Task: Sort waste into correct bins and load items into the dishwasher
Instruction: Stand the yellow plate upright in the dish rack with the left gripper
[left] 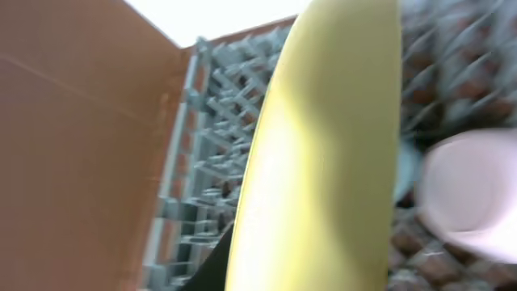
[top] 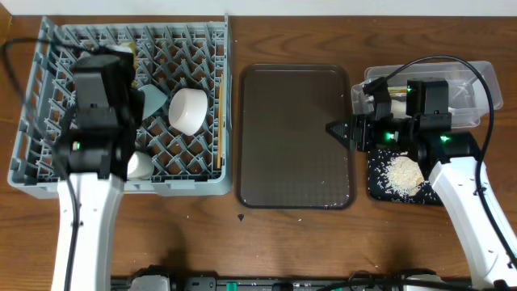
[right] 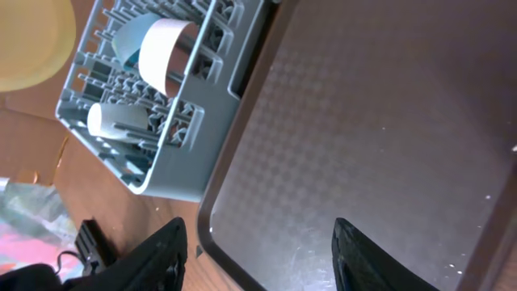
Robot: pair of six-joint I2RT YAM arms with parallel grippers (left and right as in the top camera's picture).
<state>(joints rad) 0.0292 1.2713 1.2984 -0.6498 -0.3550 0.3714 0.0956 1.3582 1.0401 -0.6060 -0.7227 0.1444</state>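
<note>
One pale yellow plate [left: 323, 162] stands on edge, clamped in the left tool [top: 113, 69] above the grey rack [top: 24, 113]; ease it straight down between the pegs [left: 218, 105] below the tool, clear of the white bowl [top: 190, 109] beside; the right tool [right: 258, 230] hangs half open over the brown tray [right: 363, 121].

White bowl [top: 188, 111], chopsticks [top: 217, 121] in grey rack [top: 182, 166]; rice scraps [top: 401, 174] on black tray [top: 376, 191]
</note>
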